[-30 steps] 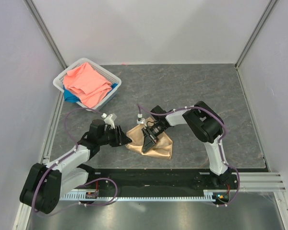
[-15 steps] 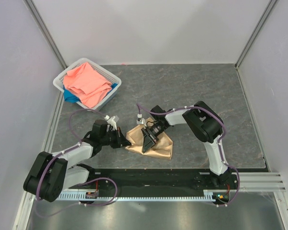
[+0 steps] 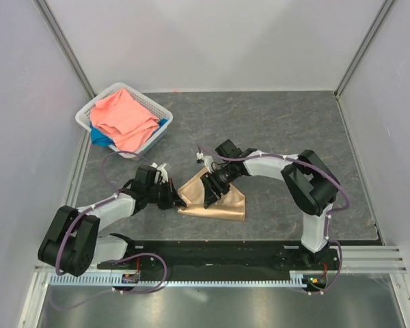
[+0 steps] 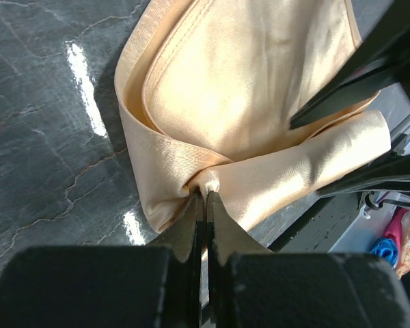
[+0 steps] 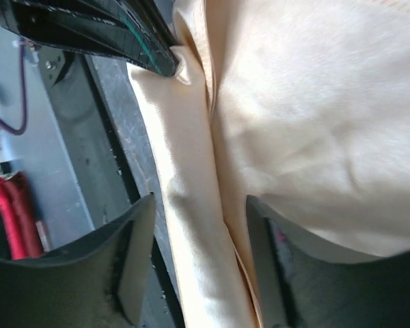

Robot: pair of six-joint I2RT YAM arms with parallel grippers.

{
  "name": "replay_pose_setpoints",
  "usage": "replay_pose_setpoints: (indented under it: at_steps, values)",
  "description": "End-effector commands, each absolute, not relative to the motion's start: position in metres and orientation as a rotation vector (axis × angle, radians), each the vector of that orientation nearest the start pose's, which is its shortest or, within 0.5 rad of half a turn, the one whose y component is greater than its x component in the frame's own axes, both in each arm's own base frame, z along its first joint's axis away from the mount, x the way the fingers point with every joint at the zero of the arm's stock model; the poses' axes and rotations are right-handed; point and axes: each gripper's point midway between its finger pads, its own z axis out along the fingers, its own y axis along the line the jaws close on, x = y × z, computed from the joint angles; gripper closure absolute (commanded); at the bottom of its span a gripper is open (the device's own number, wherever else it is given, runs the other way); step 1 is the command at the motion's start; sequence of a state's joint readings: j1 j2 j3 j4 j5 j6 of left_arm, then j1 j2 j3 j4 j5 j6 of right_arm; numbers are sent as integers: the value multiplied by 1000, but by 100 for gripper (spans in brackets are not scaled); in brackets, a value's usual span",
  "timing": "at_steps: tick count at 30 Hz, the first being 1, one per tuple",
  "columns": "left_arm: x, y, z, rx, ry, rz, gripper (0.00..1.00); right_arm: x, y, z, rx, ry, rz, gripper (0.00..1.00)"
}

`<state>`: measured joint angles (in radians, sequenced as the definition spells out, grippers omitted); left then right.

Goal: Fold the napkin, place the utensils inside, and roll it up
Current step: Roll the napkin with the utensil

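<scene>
While the left claw pinches one end of the napkin, bunched on the table, the right claw hangs spread over it. Folding seems in hand; next, that end likely needs pulling flat.

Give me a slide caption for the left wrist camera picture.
Left gripper shut, pinching a folded edge of the peach-gold napkin on the dark marbled table.
</scene>
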<state>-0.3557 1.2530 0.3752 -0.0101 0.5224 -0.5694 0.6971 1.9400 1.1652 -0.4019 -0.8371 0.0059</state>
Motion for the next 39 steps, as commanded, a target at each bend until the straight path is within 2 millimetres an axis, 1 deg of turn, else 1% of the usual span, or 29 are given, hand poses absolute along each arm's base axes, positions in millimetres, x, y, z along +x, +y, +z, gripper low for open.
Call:
replay_pose_setpoints:
  at_steps: [1,2,3,4,5,6,7,8,9,10,11,12,13,14,15,18,20,22,23,24,26,31,33,37,39]
  values:
    - [197,-183,21,-81,2642,-976,98,222,332,69,-1192,2358,1150,34]
    - [199,-183,21,-91,2646,-970,98,228,332,75,-1187,2324,1111,33]
    - [198,-183,21,-99,2655,-967,98,228,330,77,-1184,2310,1089,32]
    - [198,-182,19,-108,2667,-964,98,228,332,90,-1196,2255,1052,31]
    - [200,-183,20,-112,2665,-963,98,237,331,92,-1185,2228,951,31]
    - [200,-183,20,-118,2673,-964,98,228,332,88,-1235,2202,885,31]
    - [200,-184,20,-120,2680,-966,98,227,331,97,-1241,2156,827,31]
    - [202,-185,23,-106,2674,-976,98,238,328,98,-1216,2125,698,31]
    - [203,-185,22,-105,2680,-976,98,223,331,92,-1262,2099,654,31]
    - [202,-185,22,-105,2690,-974,98,221,331,98,-1277,2051,605,31]
    - [203,-186,22,-101,2699,-980,98,219,330,94,-1280,2029,548,31]
    - [203,-186,22,-100,2702,-981,98,213,333,93,-1302,1999,483,31]
    - [204,-186,21,-97,2708,-983,98,212,334,93,-1310,1979,449,31]
    - [205,-187,22,-92,2710,-988,98,206,336,91,-1333,1967,439,31]
    - [205,-187,21,-89,2714,-986,98,202,336,86,-1348,1956,379,30]
    - [205,-186,21,-84,2725,-982,98,192,341,79,-1393,1924,334,31]
    - [204,-186,20,-84,2731,-982,98,190,344,75,-1412,1914,322,30]
    - [205,-187,21,-81,2728,-986,98,188,345,65,-1443,1925,307,30]
    - [206,-187,22,-81,2728,-987,98,188,346,63,-1453,1925,302,30]
    - [206,-187,21,-83,2732,-985,98,187,346,56,-1471,1934,296,30]
    - [205,-187,20,-78,2735,-983,98,187,348,51,-1488,1933,293,30]
    - [205,-188,20,-78,2739,-990,98,192,348,47,-1507,1921,259,30]
    - [206,-188,20,-70,2737,-994,98,192,348,42,-1524,1924,251,30]
    - [205,-190,21,-38,2735,-1013,98,185,348,28,-1572,1963,296,32]
    - [206,-191,23,-31,2725,-1018,98,182,351,24,-1593,1992,351,37]
